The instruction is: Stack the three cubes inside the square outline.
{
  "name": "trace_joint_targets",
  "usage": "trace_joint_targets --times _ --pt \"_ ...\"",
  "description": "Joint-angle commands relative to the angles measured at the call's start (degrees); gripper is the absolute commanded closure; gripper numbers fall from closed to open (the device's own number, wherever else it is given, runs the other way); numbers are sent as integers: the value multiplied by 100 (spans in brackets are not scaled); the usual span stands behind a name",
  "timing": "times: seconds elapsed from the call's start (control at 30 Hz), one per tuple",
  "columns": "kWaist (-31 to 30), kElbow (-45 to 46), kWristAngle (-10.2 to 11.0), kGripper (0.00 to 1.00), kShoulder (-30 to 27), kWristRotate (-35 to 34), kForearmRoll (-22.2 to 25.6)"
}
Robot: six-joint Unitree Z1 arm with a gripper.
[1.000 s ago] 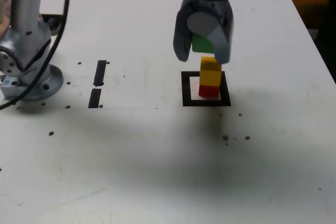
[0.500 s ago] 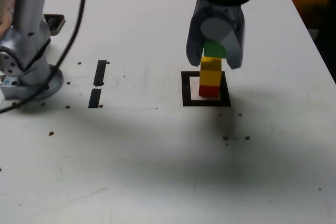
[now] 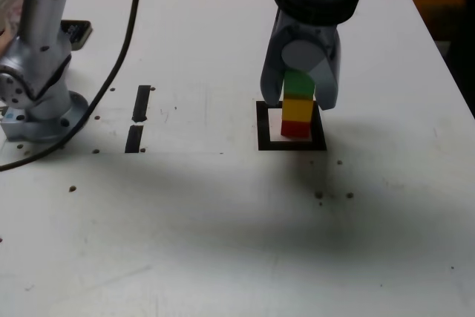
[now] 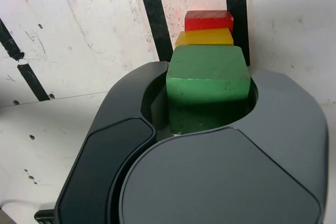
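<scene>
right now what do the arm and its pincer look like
The pincer has two broad, rounded blue-grey shells with a pale grey round disc on the front, under a ribbed black collar; the wrist view shows them as smooth dark grey plastic. At the exterior view's left, the arm's base is silver metal with small dark screw holes and a round bolted foot. A black cable hangs past it.
</scene>
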Motion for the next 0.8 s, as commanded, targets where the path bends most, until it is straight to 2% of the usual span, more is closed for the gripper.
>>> trace_joint_targets --times 0.0,0.23,0.47,0.77 --pt "16 41 -28 49 -4 5 -28" --pt "52 99 -49 34 -9 101 -142" --pt "65 129 -2 29 -44 145 -204" --pt "63 142 596 25 -697 108 64"
